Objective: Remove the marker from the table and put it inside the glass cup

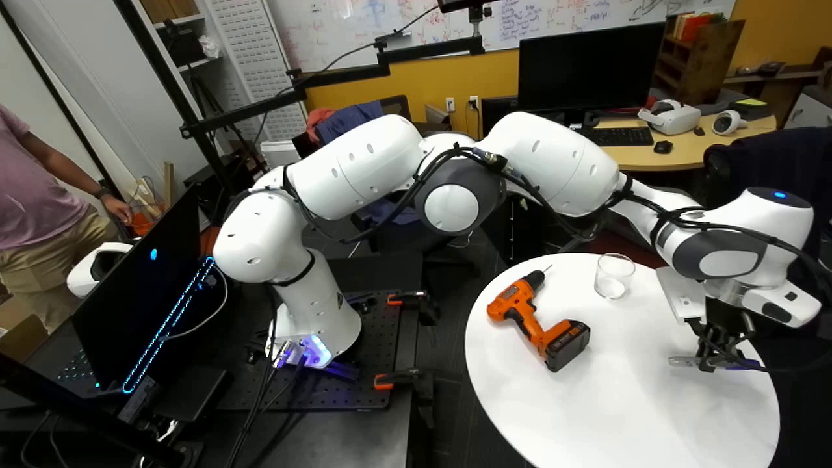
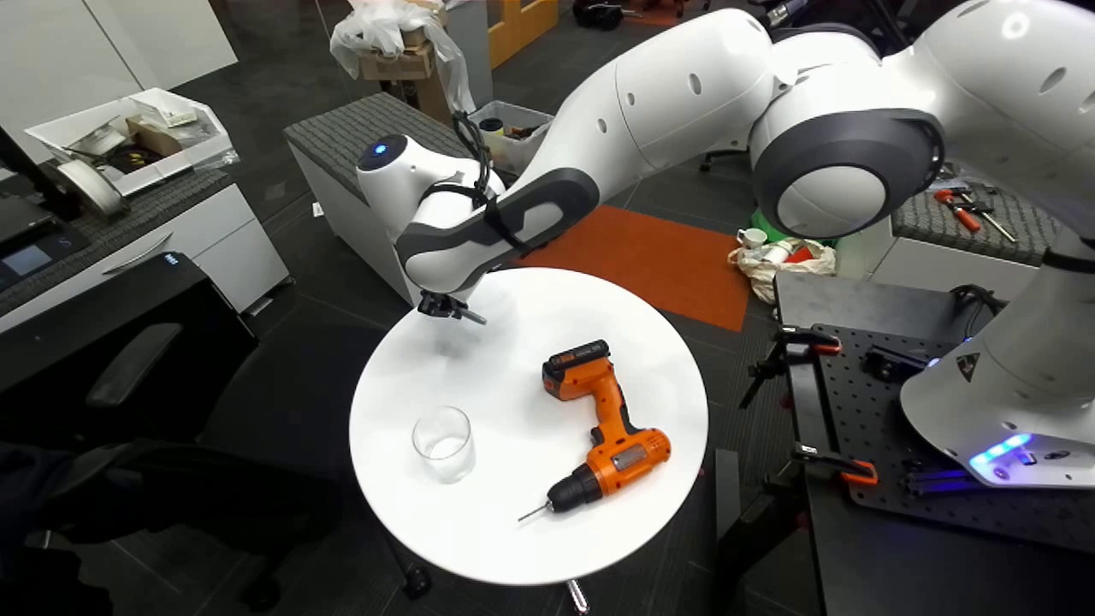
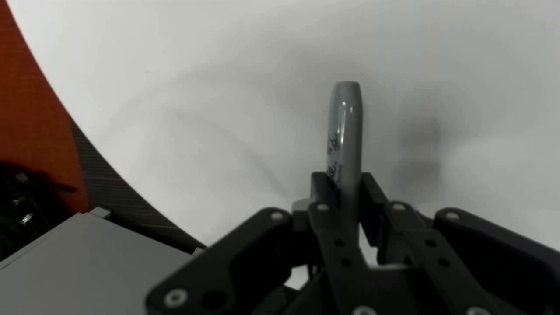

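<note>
My gripper (image 1: pixel 710 361) is shut on the marker (image 1: pixel 681 361), a thin grey-white pen with a blue-purple end, held roughly level. In the wrist view the marker (image 3: pixel 345 127) sticks out between the fingertips (image 3: pixel 344 186), and its shadow lies apart from it, so it is above the white round table (image 1: pixel 624 396). The gripper (image 2: pixel 443 305) and marker (image 2: pixel 473 316) also show near the table's edge in an exterior view. The clear glass cup (image 1: pixel 613 281) stands upright and empty on the table, apart from the gripper; it also shows in an exterior view (image 2: pixel 443 447).
An orange-and-black power drill (image 1: pixel 515 300) lies on the table, near the glass cup, with its bit pointing outward; it also shows in an exterior view (image 2: pixel 631 458). A grey cabinet (image 3: pixel 92 267) stands beyond the table edge in the wrist view.
</note>
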Controlling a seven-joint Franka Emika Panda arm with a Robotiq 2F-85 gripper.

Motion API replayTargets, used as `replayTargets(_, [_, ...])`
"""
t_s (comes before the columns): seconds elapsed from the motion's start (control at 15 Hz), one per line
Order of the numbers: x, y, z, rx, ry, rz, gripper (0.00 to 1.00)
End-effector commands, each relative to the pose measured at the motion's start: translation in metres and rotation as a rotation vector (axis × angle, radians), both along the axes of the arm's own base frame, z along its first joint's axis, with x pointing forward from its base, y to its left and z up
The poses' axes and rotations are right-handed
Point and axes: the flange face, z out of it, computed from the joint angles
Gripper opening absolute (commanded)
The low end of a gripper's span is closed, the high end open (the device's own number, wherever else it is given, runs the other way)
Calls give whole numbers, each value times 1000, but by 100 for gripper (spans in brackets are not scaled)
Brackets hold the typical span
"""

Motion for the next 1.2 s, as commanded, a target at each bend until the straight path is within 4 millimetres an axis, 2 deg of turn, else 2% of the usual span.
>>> replayTargets(0.0, [0,5,25,-55,-33,-9,5])
replayTargets(0.4, [-7,16,54,-89,-29,9,5])
replayTargets(0.73, [-24,27,76,-116,3,17,5])
replayTargets(1.13, [-32,44,83,-219,-17,5,5])
